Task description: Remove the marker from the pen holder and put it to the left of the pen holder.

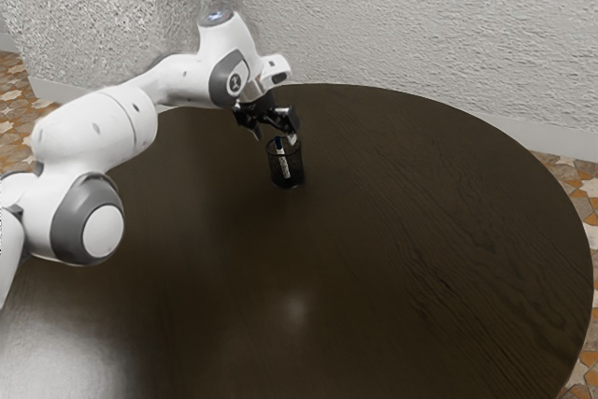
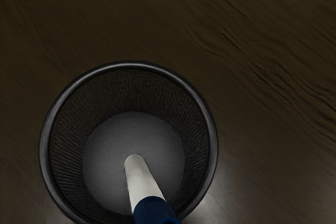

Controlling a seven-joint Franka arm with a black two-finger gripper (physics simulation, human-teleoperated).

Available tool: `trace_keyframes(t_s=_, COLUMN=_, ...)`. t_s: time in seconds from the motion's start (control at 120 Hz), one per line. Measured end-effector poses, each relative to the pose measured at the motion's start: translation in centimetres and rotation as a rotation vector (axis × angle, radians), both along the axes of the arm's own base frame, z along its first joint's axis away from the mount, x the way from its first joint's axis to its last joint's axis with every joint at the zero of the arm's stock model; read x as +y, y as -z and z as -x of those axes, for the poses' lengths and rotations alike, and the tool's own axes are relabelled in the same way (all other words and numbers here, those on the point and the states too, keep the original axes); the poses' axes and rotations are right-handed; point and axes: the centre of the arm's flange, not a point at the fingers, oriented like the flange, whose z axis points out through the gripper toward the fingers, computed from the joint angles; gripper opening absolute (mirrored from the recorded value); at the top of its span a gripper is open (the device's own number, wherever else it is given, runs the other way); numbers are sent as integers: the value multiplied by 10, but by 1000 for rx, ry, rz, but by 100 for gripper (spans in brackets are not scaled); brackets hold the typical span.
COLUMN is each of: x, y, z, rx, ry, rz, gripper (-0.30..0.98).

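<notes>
Just above the pen holder, my gripper (image 1: 275, 136) stands open, its two fingers apart on either side of the marker's upper end as seen in the exterior view. The black mesh pen holder (image 1: 297, 174) is upright on the table. Inside it leans the marker (image 1: 284, 164), white with a dark blue end upward. From the wrist view I look down into the pen holder (image 2: 211, 145); the marker (image 2: 140, 178) slants from its floor toward the rim, blue end nearest my hand. Whether the fingers touch the marker cannot be told.
The dark round wooden table (image 1: 402, 231) extends widely around the pen holder, and its far edge curves behind my hand. A rough white wall (image 1: 420, 25) rises beyond that edge.
</notes>
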Motion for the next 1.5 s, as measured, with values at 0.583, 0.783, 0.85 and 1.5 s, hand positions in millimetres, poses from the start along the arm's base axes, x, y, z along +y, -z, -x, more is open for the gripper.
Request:
trace_keyframes(t_s=0.583, x=5, y=14, z=-4, rx=-5, ry=-9, rz=13, gripper=13)
trace_keyframes(t_s=0.783, x=6, y=13, z=-4, rx=-9, ry=-12, rz=8, gripper=-4)
trace_keyframes(t_s=0.85, x=6, y=10, z=-4, rx=-13, ry=-15, rz=4, gripper=-6)
trace_keyframes(t_s=1.5, x=31, y=-143, z=28, rx=-136, ry=-66, rz=-78, gripper=-10)
